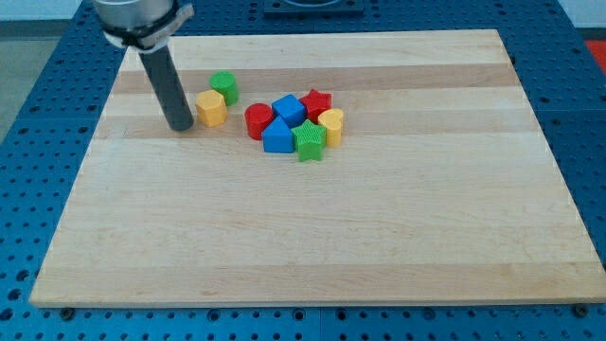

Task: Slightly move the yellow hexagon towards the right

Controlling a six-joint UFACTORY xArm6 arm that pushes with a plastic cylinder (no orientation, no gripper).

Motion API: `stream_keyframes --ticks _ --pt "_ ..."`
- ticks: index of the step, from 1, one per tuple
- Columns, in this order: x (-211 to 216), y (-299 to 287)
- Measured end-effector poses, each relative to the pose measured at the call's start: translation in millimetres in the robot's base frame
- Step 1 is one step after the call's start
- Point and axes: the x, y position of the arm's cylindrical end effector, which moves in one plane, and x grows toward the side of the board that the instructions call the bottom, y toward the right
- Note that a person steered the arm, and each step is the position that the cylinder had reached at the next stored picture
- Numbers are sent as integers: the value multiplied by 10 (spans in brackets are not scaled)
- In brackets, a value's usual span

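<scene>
The yellow hexagon (211, 108) lies on the wooden board (312, 227) in the upper left part of the view. My tip (180, 126) rests on the board just left of the hexagon, a small gap apart from it. A green block (224, 87), roughly cylindrical, stands just above and right of the hexagon, close to it or touching.
A tight cluster lies to the hexagon's right: a red cylinder (258, 120), a blue cube (289, 109), a red star (317, 102), a yellow heart (330, 125), a green star (310, 140) and a blue block (277, 136). A blue perforated table (38, 142) surrounds the board.
</scene>
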Motion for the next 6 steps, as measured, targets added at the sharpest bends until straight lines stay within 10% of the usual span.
stream_keyframes --ticks 3,6 --pt "-116 626" --pt "-614 -97"
